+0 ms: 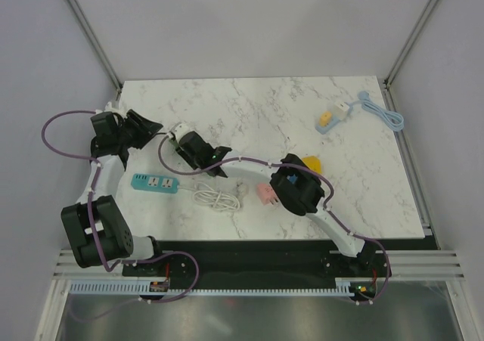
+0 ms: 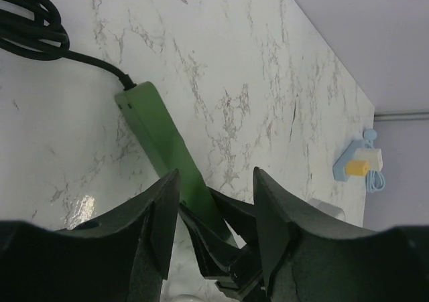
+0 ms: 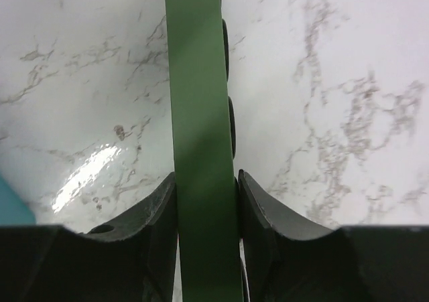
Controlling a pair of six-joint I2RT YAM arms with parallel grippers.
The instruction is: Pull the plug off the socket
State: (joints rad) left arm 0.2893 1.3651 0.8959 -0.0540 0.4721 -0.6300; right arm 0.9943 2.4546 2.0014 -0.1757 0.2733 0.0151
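Note:
A green power strip [image 2: 161, 138] lies edge-up on the marble table, with a black cable [image 2: 33, 27] coiled at its far end. My right gripper [image 3: 206, 181] is shut on the strip [image 3: 198, 81], one finger pressed on each long side; black bumps [image 3: 230, 124] show on the strip's right face. In the top view the right gripper [image 1: 178, 138] hides most of the strip. My left gripper [image 2: 214, 181] is open, its fingers apart high above the table, touching nothing. It also shows in the top view [image 1: 153, 127]. A small white piece [image 1: 180, 127], perhaps the plug, shows beside the right gripper.
A teal power strip [image 1: 154, 183] with a coiled white cable [image 1: 215, 198] lies near the front. A pink adapter [image 1: 266, 193] and a yellow object [image 1: 312, 161] sit by the right arm's elbow. A blue socket with a yellow plug [image 1: 329, 119] lies at the back right, also in the left wrist view [image 2: 358, 165].

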